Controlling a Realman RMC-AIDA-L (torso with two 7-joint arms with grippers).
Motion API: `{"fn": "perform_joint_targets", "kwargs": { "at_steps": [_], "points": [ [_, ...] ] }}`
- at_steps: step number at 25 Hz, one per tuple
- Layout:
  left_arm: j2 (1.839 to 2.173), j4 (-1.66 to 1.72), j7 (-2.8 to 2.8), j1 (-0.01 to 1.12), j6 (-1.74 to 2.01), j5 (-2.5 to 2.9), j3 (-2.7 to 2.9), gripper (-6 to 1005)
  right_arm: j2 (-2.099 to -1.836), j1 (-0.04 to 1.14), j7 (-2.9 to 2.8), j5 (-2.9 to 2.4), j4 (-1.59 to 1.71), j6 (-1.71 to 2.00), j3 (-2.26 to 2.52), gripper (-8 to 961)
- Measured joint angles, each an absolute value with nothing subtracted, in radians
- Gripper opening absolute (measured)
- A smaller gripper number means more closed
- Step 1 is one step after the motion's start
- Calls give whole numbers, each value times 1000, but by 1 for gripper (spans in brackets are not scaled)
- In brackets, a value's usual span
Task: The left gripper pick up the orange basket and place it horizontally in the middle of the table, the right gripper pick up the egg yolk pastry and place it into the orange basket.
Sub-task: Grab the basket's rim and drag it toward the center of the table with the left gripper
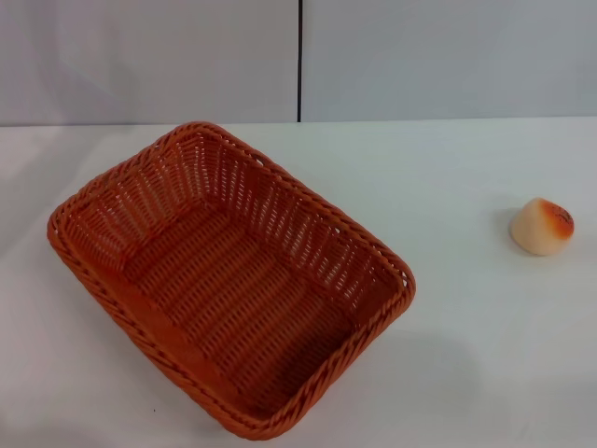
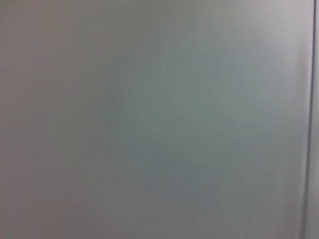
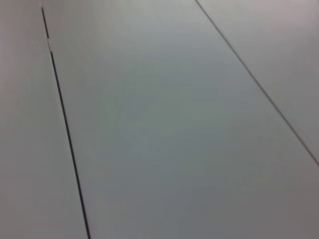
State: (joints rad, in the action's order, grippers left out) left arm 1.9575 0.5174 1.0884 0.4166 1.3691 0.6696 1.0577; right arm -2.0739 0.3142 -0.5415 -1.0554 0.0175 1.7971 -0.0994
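Note:
The orange basket [image 1: 229,275] lies on the white table [image 1: 457,345] left of centre, turned diagonally, with nothing inside it. The egg yolk pastry [image 1: 542,225], a small cream bun with an orange-red top, sits alone on the table at the right. Neither gripper shows in the head view. Both wrist views show only plain grey wall panels, without fingers or task objects.
A grey panelled wall [image 1: 420,56] with a dark vertical seam [image 1: 300,56] rises behind the table's far edge. Bare white tabletop lies between the basket and the pastry and along the right front.

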Motion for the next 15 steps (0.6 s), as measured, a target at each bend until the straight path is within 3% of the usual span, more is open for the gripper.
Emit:
{"fn": "perform_joint_targets", "kwargs": {
  "at_steps": [2,3,6,9,15],
  "points": [
    [1942,562,1166,416,1341,732,1051,716,-2074,311,-541,-1055,18,1798,-108,534],
    [1909,664,1342,416,1294,877,1026,714,-2074,310,-541,-1055,18,1798,-112,534],
    [1864,782,1614,419,1262,1095,968,710,-2074,305,-543,-1055,20,1800,-118,534],
    [1834,898,1853,428,1295,1332,897,706,-2074,301,-552,-1055,26,1801,-126,534],
    [1807,1128,2178,475,1481,1757,801,697,-2074,296,-553,-1055,34,1793,-138,534]
  ]
}}
